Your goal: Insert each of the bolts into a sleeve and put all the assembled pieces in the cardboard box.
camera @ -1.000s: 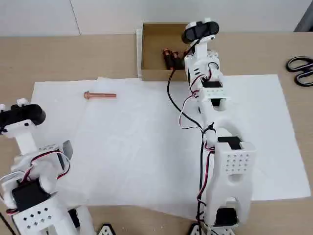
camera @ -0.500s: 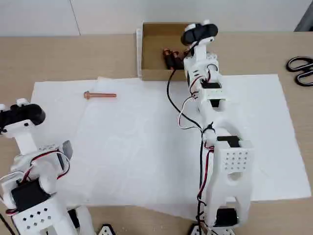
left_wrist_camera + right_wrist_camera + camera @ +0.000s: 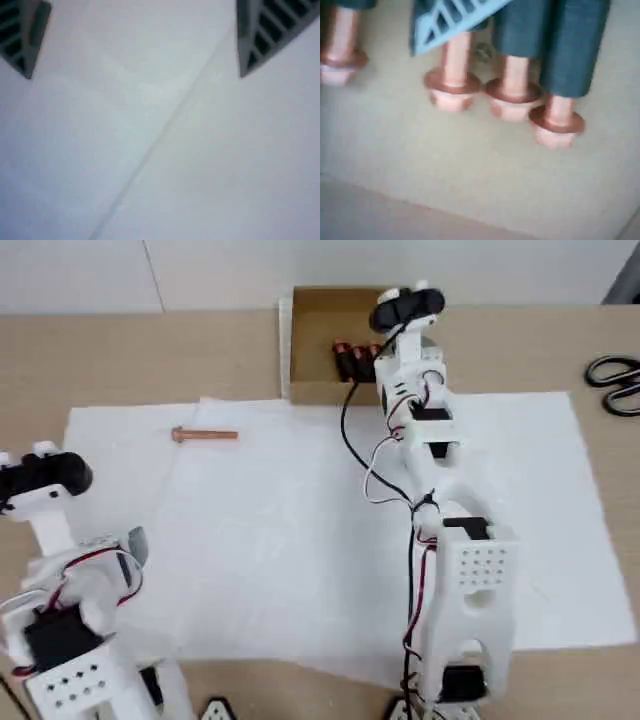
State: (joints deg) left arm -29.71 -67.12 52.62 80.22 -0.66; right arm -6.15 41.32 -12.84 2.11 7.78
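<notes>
The cardboard box (image 3: 310, 315) stands at the table's far edge. Several assembled pieces (image 3: 352, 360) lie in it: copper bolts (image 3: 451, 92) with flanged heads, pushed into dark sleeves (image 3: 572, 45), side by side on the box floor (image 3: 470, 165). My right gripper (image 3: 375, 352) hangs inside the box just above them. One loose copper bolt (image 3: 205, 435) lies on the white paper (image 3: 300, 540) at the far left. My left gripper (image 3: 142, 47) is open over bare paper near the front left, holding nothing.
Black scissors (image 3: 615, 380) lie on the wooden table at the far right. The paper between the two arms is bare. The box's near wall (image 3: 320, 392) stands between the paper and the pieces.
The right arm has shifted slightly over the box, and more of the pieces inside now show. The left arm and the loose bolt have stayed put.
</notes>
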